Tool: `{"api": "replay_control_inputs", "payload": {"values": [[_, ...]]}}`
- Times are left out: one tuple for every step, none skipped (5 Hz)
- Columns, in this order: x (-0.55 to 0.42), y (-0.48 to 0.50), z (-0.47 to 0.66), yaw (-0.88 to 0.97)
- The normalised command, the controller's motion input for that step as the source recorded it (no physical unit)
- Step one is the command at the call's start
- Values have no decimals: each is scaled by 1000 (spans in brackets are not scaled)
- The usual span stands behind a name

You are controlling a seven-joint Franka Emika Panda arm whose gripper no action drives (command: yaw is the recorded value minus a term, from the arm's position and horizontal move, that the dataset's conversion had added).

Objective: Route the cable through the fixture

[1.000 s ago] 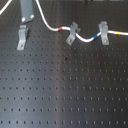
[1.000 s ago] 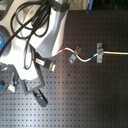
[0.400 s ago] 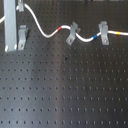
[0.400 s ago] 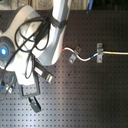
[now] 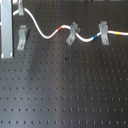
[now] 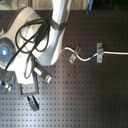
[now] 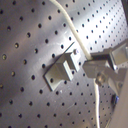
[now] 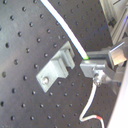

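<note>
The dark perforated surface (image 5: 65, 95) carries three grey clips in the first exterior view. The white cable (image 5: 45, 34) enters from the upper part of the first exterior view's left, curves down and runs toward the first exterior view's right. It passes the slanted clip (image 5: 73, 33) beside a red band (image 5: 61, 28), then the wide-topped clip (image 5: 104, 32) beside a blue band (image 5: 95, 36); a yellow band (image 5: 117, 32) follows. The fixture (image 5: 22, 38) stands apart on the first exterior view's left, below the cable, which is not in its slot. In the second exterior view the arm (image 6: 30, 50) covers the second exterior view's left, and the cable (image 6: 87, 57) emerges from behind it.

In the second wrist view the hand (image 8: 89, 64) is closed on the cable (image 8: 62, 25), its fingers (image 8: 95, 67) just beside the fixture (image 8: 56, 67). The first wrist view shows the same: cable (image 7: 75, 37) running past the fixture (image 7: 62, 70) to the fingers (image 7: 102, 65).
</note>
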Motion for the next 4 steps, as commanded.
{"api": "replay_control_inputs", "payload": {"values": [[-322, 107, 405, 34], [-333, 148, 478, 49], [-305, 164, 361, 37], [-269, 218, 131, 43]]}}
